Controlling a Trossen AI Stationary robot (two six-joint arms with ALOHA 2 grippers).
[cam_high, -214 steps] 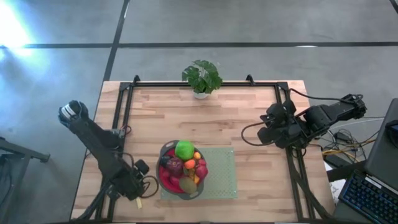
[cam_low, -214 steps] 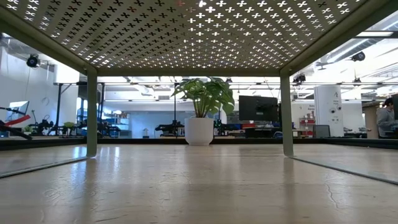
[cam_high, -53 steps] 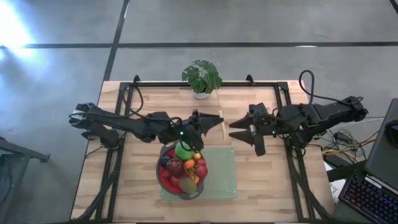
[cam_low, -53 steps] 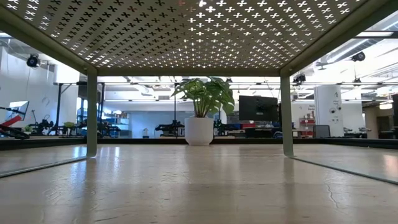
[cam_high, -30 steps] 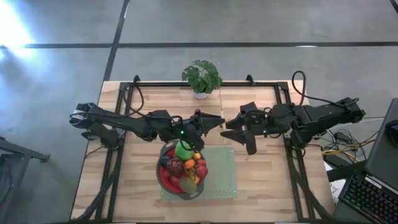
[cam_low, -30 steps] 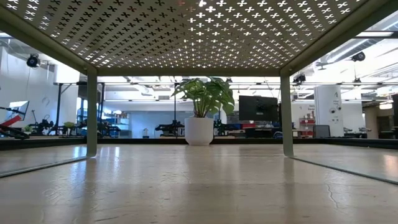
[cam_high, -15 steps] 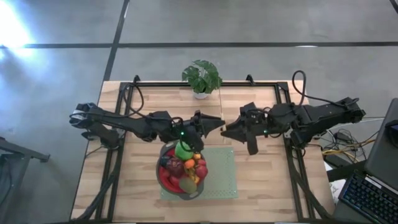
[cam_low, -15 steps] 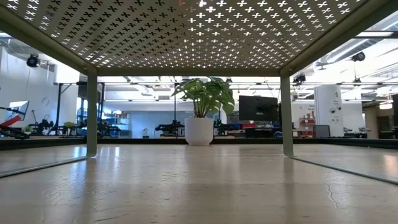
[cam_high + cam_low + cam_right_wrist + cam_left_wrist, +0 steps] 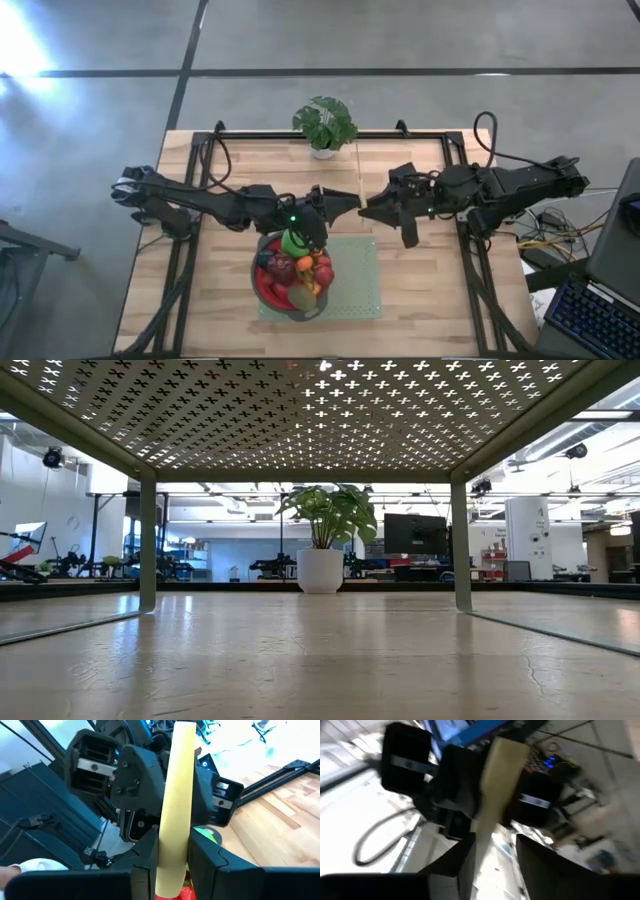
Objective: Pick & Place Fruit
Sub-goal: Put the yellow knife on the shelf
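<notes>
Knife (image 9: 175, 810) now gripped by right gripper (image 9: 172, 852) | low view: arms unseen

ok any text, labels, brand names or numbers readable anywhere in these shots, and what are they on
None can be read.
Right gripper: pale strips on its housing carry no legible marks.
Left gripper: same kind of pale strips, nothing legible.
Pale handle: plain, no print.
Monitor in the room behind: dark, no visible text.
White plant pot: blank.
Keyboard beside the table: keys too small to read.
</notes>
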